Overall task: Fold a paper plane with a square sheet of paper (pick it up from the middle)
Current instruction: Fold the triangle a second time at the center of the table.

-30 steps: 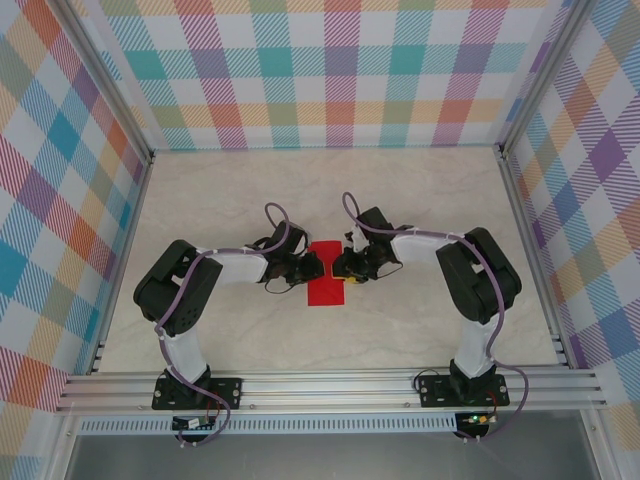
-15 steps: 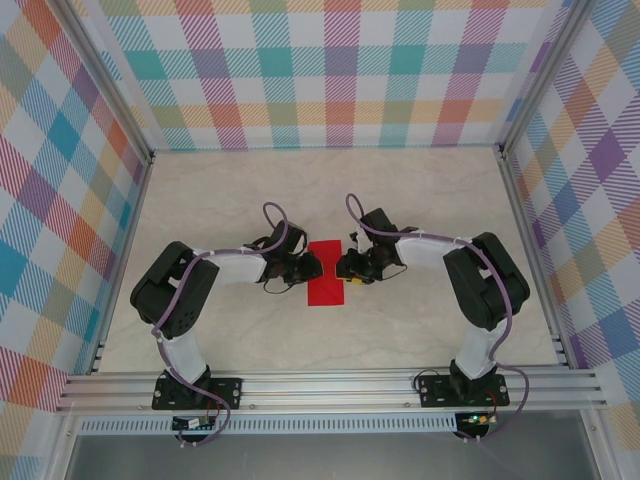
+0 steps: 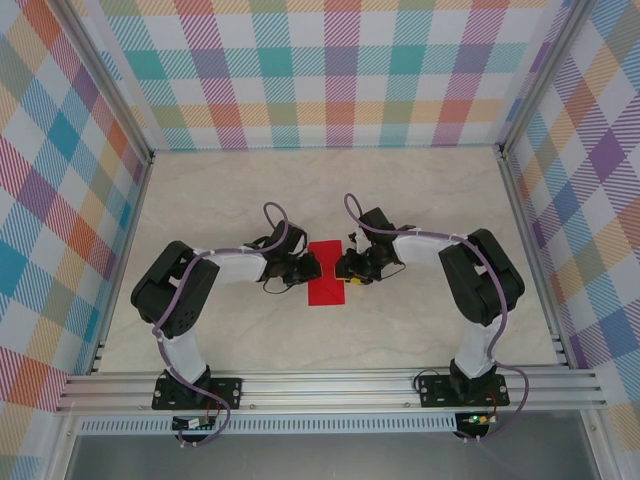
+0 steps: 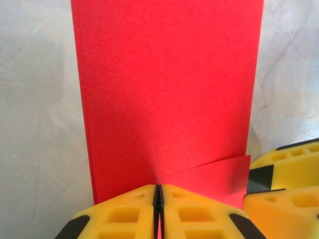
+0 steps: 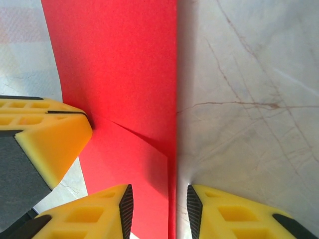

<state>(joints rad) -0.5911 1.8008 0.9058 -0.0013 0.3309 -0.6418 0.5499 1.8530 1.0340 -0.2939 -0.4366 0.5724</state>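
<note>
**Pale counter, folded red sheet between two grippers**

Checked walls (image 3: 340, 70) in pastel plaid close off three sides of a pale, marble-veined counter (image 3: 200, 200), with an aluminium rail (image 3: 330, 385) along its near edge where both arms are bolted.

The red sheet of paper (image 3: 326, 272) lies near the middle of the counter, a little nearer the near edge than the far one. It lies as a narrow upright rectangle rather than a square, and the left wrist view shows doubled layers along one long edge. The same view shows a small flap (image 4: 214, 174) angling across the sheet's top layer close to the fingers; whether that flap is lifted or lying flat is hard to judge.

The left gripper (image 3: 308, 270) reaches well in over the sheet's left long edge. From its wrist camera, the left gripper (image 4: 158, 191) has its yellow fingers clenched together, with a sliver of red showing in the thin seam between them, so it appears to be pinching the sheet.

The right gripper (image 3: 345, 268) sits at the opposite long edge, just beside the paper. In its own view the right gripper (image 5: 159, 191) has its fingers apart, released, with the sheet's right edge running through the gap between them and bare counter beyond. The two grippers face each other across the sheet, close but apart.
</note>
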